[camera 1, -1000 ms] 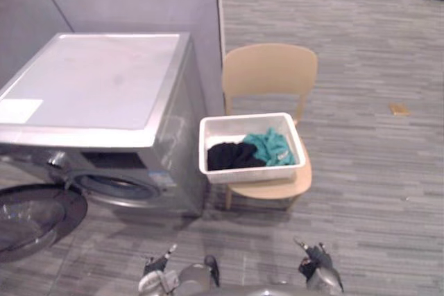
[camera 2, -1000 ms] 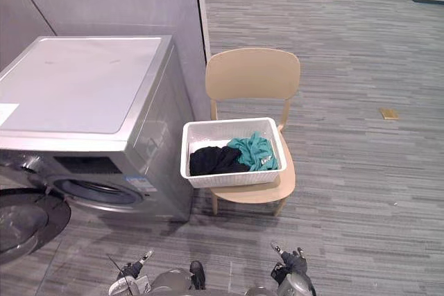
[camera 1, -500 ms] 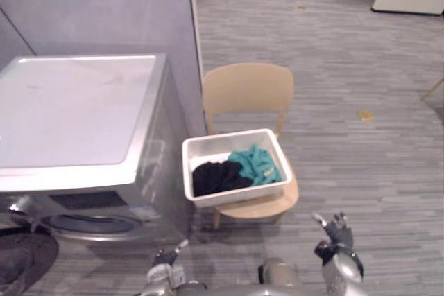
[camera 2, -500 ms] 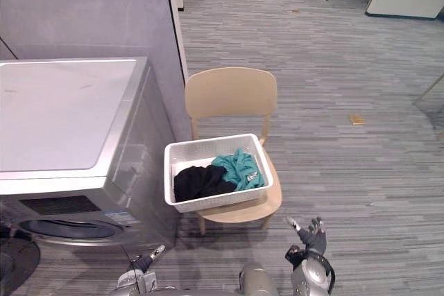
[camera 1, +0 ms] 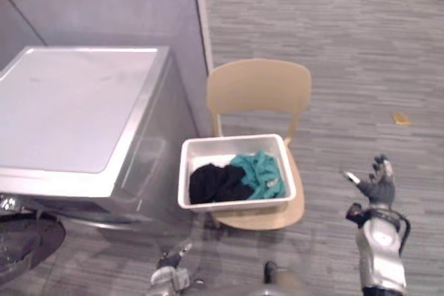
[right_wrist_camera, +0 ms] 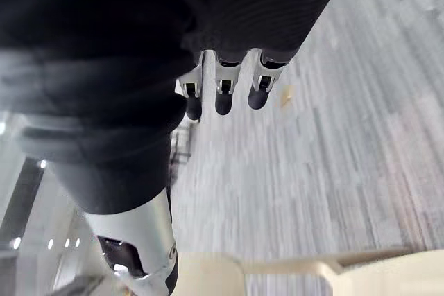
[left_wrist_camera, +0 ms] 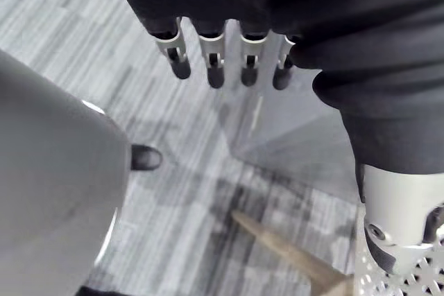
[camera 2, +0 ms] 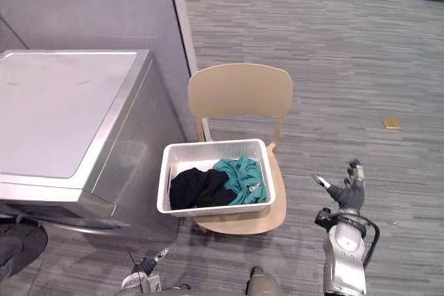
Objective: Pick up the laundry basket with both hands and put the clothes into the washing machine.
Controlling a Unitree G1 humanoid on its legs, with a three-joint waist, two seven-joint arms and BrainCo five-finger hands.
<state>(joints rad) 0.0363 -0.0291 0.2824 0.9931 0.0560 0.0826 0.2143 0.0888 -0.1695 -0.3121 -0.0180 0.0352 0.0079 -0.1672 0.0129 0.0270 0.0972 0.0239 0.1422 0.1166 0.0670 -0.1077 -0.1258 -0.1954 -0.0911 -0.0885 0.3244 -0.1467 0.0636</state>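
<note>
On the chair (camera 2: 239, 91) seat, white laundry basket (camera 2: 216, 208) with black and teal clothes (camera 2: 218, 185), untouched. Just left of the chair, washing machine (camera 2: 62, 109). Right of the chair, right hand (camera 2: 345, 195) raised, fingers spread, empty. Low before the chair, left hand (left_wrist_camera: 212, 57), fingers straight, empty.

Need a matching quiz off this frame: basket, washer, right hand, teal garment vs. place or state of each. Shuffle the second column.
Column 1
1. laundry basket
2. washing machine
3. right hand
4. teal garment

Column 2
A. raised to the right of the chair, fingers open, holding nothing
B. lying in the basket's right part, beside the black clothes
C. resting on the chair seat
D. standing left of the chair

Pairs: 1-C, 2-D, 3-A, 4-B
</note>
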